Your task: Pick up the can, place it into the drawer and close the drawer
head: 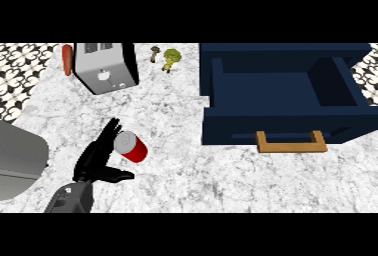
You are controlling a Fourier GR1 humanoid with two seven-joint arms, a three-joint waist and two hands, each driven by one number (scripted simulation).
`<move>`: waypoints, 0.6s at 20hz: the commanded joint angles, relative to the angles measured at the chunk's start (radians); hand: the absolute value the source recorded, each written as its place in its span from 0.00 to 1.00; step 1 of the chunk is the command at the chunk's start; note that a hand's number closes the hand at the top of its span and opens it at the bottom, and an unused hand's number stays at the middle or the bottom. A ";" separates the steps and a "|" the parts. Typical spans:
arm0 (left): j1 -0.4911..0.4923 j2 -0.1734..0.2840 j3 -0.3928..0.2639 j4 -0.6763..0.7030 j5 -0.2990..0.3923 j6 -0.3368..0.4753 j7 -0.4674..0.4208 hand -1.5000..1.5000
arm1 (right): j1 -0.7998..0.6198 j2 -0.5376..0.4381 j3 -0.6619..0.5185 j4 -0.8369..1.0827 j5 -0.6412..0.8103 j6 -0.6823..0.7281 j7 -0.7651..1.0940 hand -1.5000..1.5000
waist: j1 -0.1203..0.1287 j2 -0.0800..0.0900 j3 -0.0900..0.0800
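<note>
A red can (pixel 133 148) with a silver top stands on the marble counter (pixel 221 180), left of the middle. My left hand (pixel 93 162) is right beside it on its left. The fingers (pixel 110 131) are straight and point up along the can's side, and the thumb (pixel 118 175) sticks out below the can, so the hand is open. I cannot tell whether the fingers touch the can. The dark blue drawer (pixel 221 75) stands pulled out at the right, its inside bare, with a wooden handle (pixel 291 142) on its front. My right hand does not show.
A silver toaster (pixel 107 67) stands at the back left with a red elongated item (pixel 67 59) beside it. A small mushroom (pixel 155 52) and a green vegetable (pixel 171 59) lie behind the can. A large grey rounded shape (pixel 18 160) fills the left edge.
</note>
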 commanded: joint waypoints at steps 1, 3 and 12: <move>-0.019 -0.009 -0.008 0.098 -0.020 -0.015 -0.080 0.00 | -0.027 0.015 -0.013 0.054 0.031 0.030 -0.026 0.00 | 0.002 0.000 0.000; -0.104 -0.030 0.015 0.210 -0.018 0.014 -0.105 0.00 | -0.028 0.009 -0.005 0.003 0.004 -0.002 0.038 0.00 | -0.002 0.001 0.000; -0.175 -0.028 0.045 0.262 0.051 -0.082 -0.075 1.00 | 0.009 0.013 -0.039 -0.028 -0.045 0.036 0.040 0.00 | -0.002 0.000 0.000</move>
